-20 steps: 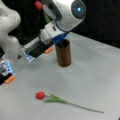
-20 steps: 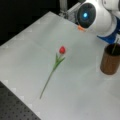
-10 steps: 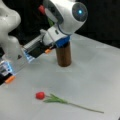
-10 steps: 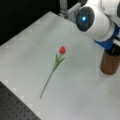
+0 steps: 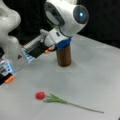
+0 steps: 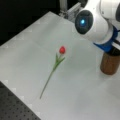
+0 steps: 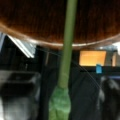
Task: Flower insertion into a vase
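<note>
The vase [image 5: 64, 56] is a plain dark brown cylinder standing upright on the white table, seen in both front views [image 6: 110, 62]. My gripper [image 5: 47, 37] hangs just above and beside its mouth, its fingertips hidden behind the arm's white wrist. In the wrist view a green flower stem [image 7: 67, 50] with a leaf [image 7: 59, 103] runs from the gripper up to the vase rim [image 7: 32, 41]. A red tulip [image 5: 40, 95] with a long stem lies flat on the table [image 6: 62, 49], apart from the arm.
The white table [image 5: 100, 75] spreads around the vase and the lying tulip. A white robot base with blue lights [image 5: 10, 57] stands at a front view's left. A black perforated board [image 6: 15, 107] borders the table at a front view's bottom left.
The arm's wrist has shifted a little sideways and lower over the vase. The red tulip on the table and the vase have not moved.
</note>
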